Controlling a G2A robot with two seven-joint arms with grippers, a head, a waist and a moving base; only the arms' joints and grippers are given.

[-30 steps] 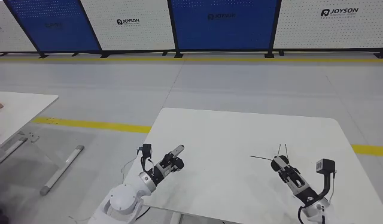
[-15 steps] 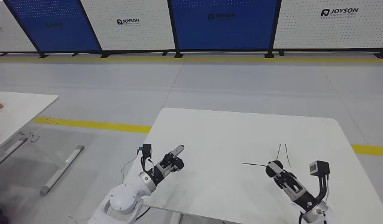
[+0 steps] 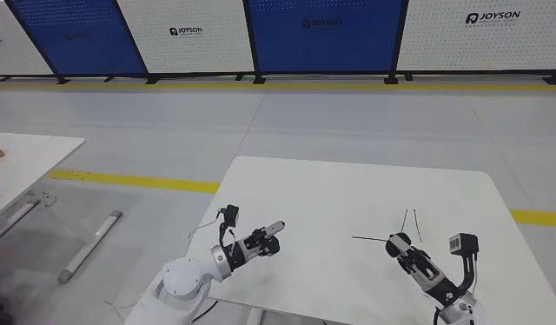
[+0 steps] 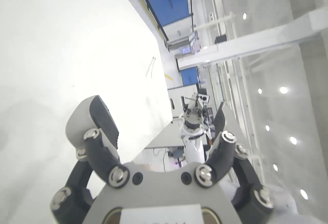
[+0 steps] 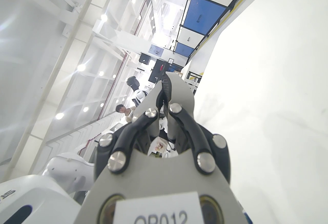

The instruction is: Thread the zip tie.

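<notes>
A thin black zip tie [image 3: 369,238] sticks out sideways from my right gripper [image 3: 393,239], which is shut on its end low over the table's near right part. In the right wrist view that gripper [image 5: 165,79] has its fingers [image 5: 179,91] pressed together. My left gripper [image 3: 276,229] hovers near the table's front left edge, open and holding nothing, pointing across at the right arm. The left wrist view shows its own gripper [image 4: 164,120] spread wide, with the right gripper [image 4: 193,103] far off.
Two more black zip ties [image 3: 405,218] [image 3: 417,224] lie side by side on the white table [image 3: 347,186] just beyond the right gripper; they appear as faint lines [image 4: 151,66] in the left wrist view. Another white table [image 3: 26,164] stands at far left.
My right gripper drew back toward the near edge with the zip tie, then stayed still. My left arm swung right, toward the table's middle.
</notes>
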